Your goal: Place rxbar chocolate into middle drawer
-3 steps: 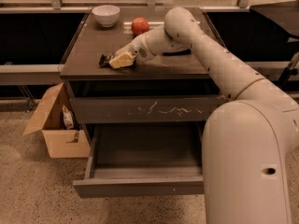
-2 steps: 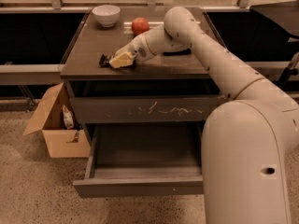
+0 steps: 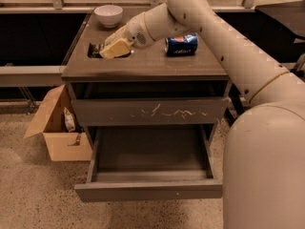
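above the open middle drawer (image 3: 147, 191), the tool (image 3: 108, 49), grip unclear, is at rxbar chocolate (image 3: 94, 49).

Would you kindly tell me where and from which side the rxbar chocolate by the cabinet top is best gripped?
I would grip the rxbar chocolate across its narrow width, coming from above; whether it is already held in the gripper and lifted off the cabinet top is unclear. The gripper is at its right part; the blue can lies apart to the right.
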Robot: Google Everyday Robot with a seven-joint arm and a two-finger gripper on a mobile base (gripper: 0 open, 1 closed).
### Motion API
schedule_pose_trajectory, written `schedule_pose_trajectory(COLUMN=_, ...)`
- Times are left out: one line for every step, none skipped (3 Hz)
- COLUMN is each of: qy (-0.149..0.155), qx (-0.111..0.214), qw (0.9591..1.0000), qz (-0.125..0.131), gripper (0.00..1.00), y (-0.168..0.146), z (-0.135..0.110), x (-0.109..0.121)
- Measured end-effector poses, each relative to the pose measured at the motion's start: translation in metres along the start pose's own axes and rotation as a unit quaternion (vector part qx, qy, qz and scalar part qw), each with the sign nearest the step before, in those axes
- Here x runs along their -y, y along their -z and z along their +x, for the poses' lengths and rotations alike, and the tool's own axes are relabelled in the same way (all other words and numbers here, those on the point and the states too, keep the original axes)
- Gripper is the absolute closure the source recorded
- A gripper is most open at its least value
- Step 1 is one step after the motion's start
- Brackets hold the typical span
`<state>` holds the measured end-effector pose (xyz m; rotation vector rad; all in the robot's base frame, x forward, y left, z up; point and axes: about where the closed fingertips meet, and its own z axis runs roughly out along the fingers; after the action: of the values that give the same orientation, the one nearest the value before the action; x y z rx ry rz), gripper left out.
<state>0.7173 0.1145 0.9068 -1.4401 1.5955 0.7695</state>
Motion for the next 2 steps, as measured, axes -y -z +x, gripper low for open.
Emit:
schedule_pose_trajectory(qy=-0.003, qx=-0.014, qw=0.9999, qz=-0.009, gripper=1.00, y=0.002, z=0.012, x=-0.032)
schedule_pose_trajectory(qy=0.005, qx=-0.031, qw=0.9993, qz=-0.018, gripper=1.00, y=0.005, z=0.019, x=-0.075)
